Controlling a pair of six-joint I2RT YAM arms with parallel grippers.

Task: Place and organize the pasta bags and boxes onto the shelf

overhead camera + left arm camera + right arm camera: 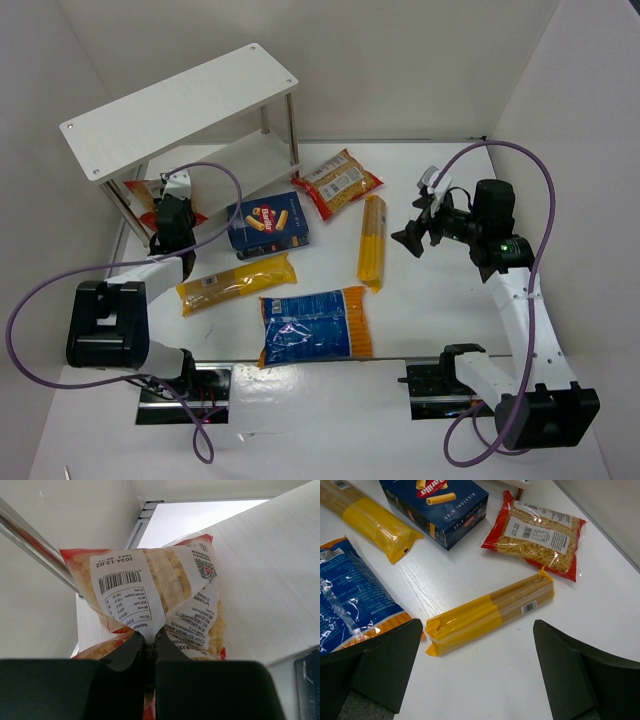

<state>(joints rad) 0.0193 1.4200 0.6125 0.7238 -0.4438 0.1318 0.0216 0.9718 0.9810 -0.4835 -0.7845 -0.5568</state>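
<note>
My left gripper (170, 207) is shut on a red-edged clear bag of yellow pasta (150, 580) and holds it at the left end of the white shelf (180, 110), beside a silver post (35, 542). My right gripper (418, 232) is open and empty above a long yellow pack (490, 615). On the table lie the dark blue box (266, 224), the second red-edged bag (338, 183), that yellow pack (372, 240), the other yellow pack (236, 282) and the blue-orange bag (314, 325).
White walls close in the table on the left, back and right. The shelf stands at the back left, angled. Purple cables loop from both arms. The arm bases sit at the near edge.
</note>
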